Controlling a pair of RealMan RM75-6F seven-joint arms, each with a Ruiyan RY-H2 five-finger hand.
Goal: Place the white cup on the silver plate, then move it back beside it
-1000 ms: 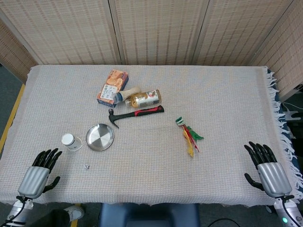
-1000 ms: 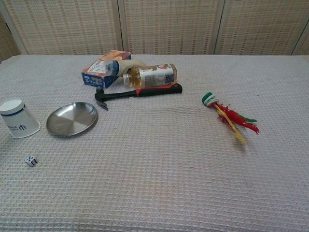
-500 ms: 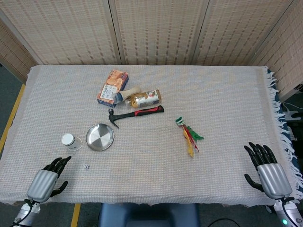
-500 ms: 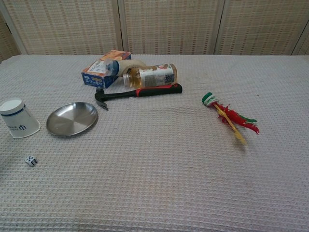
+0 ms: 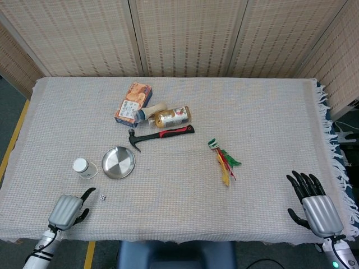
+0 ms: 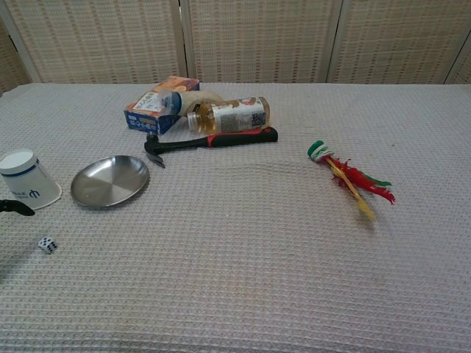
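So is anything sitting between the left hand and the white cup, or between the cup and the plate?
Nothing visible blocks either path. The left hand is just below the white cup; the die lies off to the side. The silver plate is right beside the cup.

On the table there is one white cup (image 5: 82,167), one silver plate (image 5: 118,162), one hammer (image 5: 160,135) and one die (image 5: 102,197). There are also two bottles (image 5: 171,117), one box (image 5: 133,103) and one feather shuttlecock (image 5: 223,161).

The cup (image 5: 82,167) stands just left of the plate (image 5: 118,162), the die (image 5: 102,197) nearer the front edge.
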